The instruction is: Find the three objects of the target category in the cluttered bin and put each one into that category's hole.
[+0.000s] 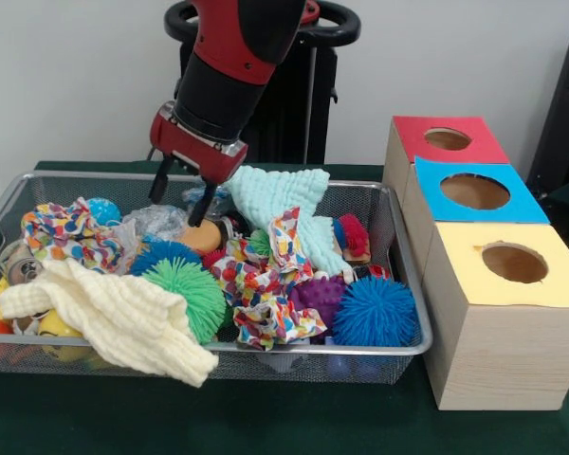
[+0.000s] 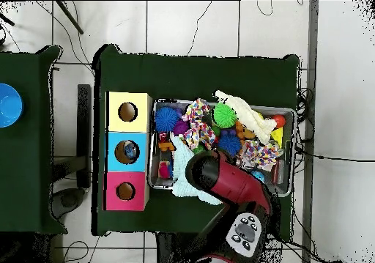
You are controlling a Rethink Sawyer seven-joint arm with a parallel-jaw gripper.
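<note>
The gripper (image 1: 180, 195) hangs with fingers spread over crinkly plastic (image 1: 156, 222) in the wire-mesh bin (image 1: 410, 284).

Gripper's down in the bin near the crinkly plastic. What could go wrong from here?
1. The open gripper hangs over the clear plastic piece, which is wedged between the patterned cloth and the mint cloth; closing may snag cloth too.
2. The plastic looks thin and slippery, so it may slip out on the lift.
3. The blue hole sits between the red and yellow ones, so a loose drop could miss.
</note>
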